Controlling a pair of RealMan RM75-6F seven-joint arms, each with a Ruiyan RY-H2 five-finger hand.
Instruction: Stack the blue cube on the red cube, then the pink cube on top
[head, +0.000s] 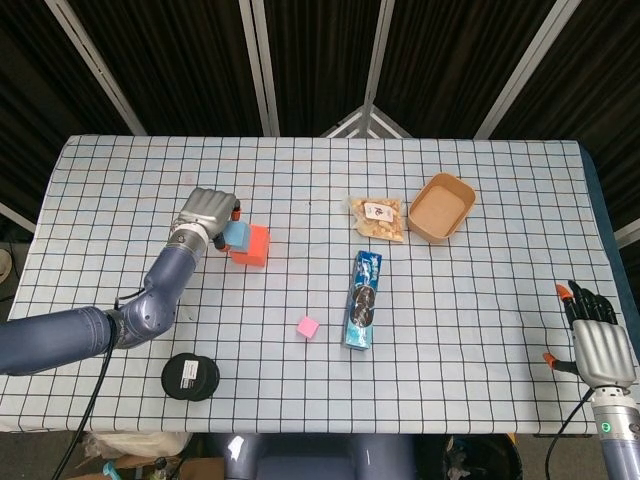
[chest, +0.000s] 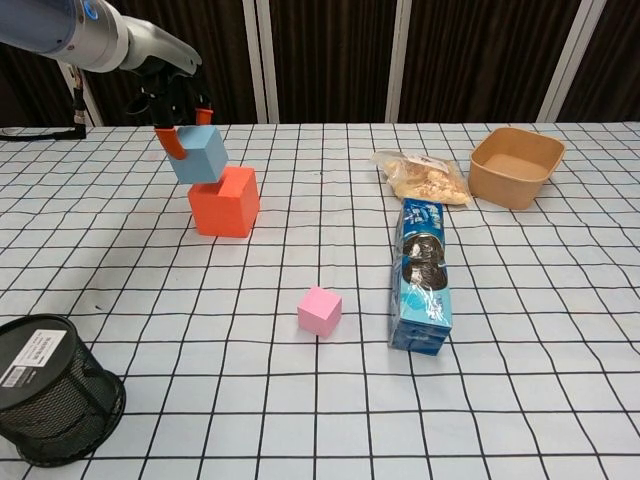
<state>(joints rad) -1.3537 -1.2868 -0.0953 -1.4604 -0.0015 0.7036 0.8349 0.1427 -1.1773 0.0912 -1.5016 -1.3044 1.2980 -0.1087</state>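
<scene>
Worktop (chest: 560, 330): checked cloth, carrying every thing named below.
Left hand (chest: 178, 100): fingers closed around the blue cube, held above the far-left edge of the red cube.
Right hand (head: 598, 345): holding nothing, fingers apart, at the near right corner, well apart from the red cube.
Red cube (chest: 228, 203): flat on the worktop, top face mostly bare.
Blue cube (chest: 200, 153): tilted, off-centre toward the far left of the red cube; lower corner at or just above the red top, contact not clear.
Pink cube (chest: 320, 310): on the worktop, nearer the camera and to the right of the red cube, well apart from it.
Deciding relation: blue cube overhangs the left rim of the red cube, so the centre of the red top lies to the right of the held cube and slightly nearer.
Likely need: short shift right, levelling of the tilt, then lowering before release.
Risk: released as is, probable tip off the left edge.
Nearer arm for the pink cube: left.
</scene>
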